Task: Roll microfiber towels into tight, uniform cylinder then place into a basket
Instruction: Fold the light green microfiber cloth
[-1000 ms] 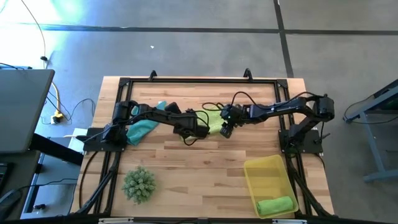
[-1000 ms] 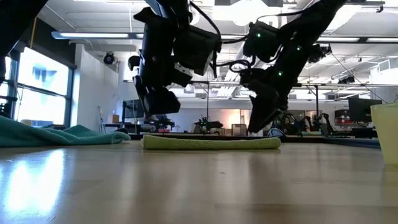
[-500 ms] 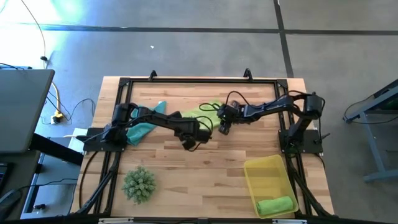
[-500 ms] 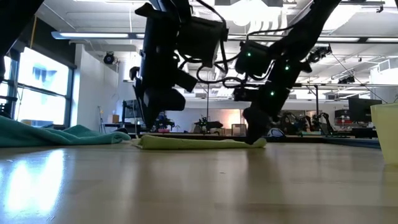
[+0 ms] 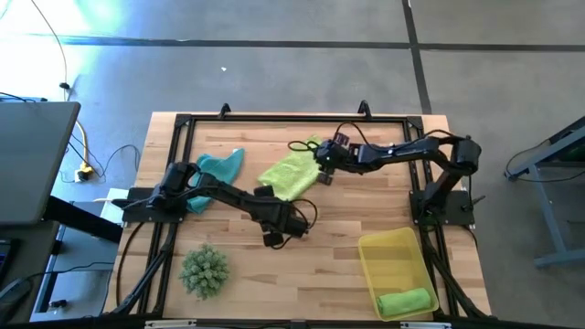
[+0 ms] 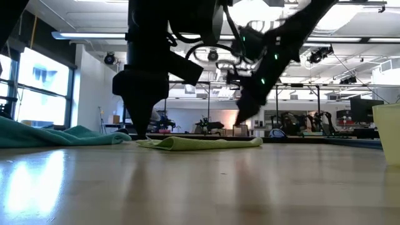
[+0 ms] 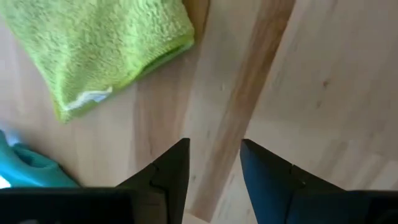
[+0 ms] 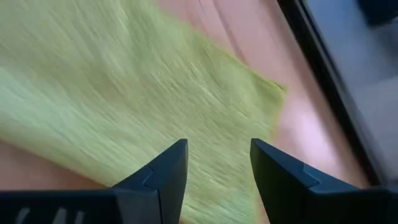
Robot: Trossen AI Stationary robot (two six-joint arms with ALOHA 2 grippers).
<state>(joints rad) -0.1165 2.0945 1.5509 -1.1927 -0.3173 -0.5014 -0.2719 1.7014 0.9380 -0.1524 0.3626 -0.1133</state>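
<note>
Lying flat with its long axis diagonal, the yellow-green towel (image 5: 292,173) has the spread right gripper (image 5: 325,154) above its far corner, while the spread left gripper (image 5: 274,233) hovers well off its near edge over bare tabletop (image 5: 338,215).

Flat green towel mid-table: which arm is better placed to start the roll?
Right, probably. The right gripper is open over the green towel's far corner; the left gripper is open over bare table, off the cloth.

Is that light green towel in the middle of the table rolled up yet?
No. The light green towel lies flat and spread on the table, with no roll showing. The one in the basket is rolled.
</note>
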